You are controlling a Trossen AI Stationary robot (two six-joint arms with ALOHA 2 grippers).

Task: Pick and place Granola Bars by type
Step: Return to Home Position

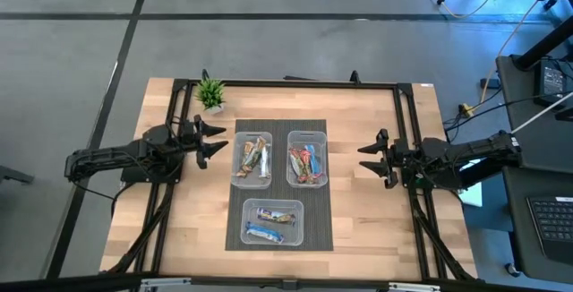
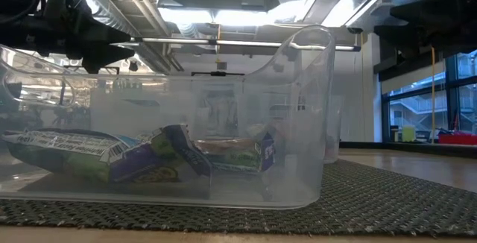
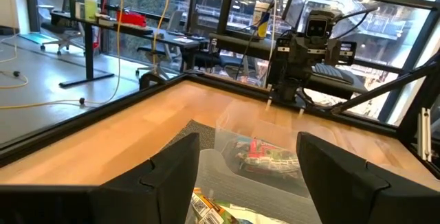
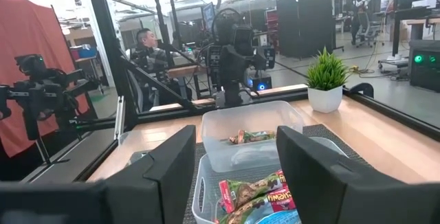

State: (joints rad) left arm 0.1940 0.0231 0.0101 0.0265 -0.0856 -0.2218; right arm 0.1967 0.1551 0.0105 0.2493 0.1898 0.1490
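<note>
Granola bars lie sorted in three clear bins on a dark mat [image 1: 319, 211]. Brown-tan bars [image 1: 252, 159] fill the left bin, red multicoloured bars [image 1: 306, 161] the right bin, and one blue-white bar and one purple, green and tan bar the near bin [image 2: 298, 124]. My left gripper [image 1: 218, 140] hovers open just left of the brown-tan bin, pointing level toward the table's right. My right gripper [image 1: 363, 158] hovers open to the right of the red bin, pointing toward the table's left. Neither holds anything. The left wrist view [image 3: 244, 183] and the right wrist view [image 4: 237, 176] show empty gaps between the fingers.
A small green potted plant [image 1: 211, 93] stands at the table's far left, beyond the mat. A black frame [image 1: 286, 84] runs around the tabletop. Bare wood lies on both sides of the mat. A person [image 4: 147, 48] sits beyond the table's left side.
</note>
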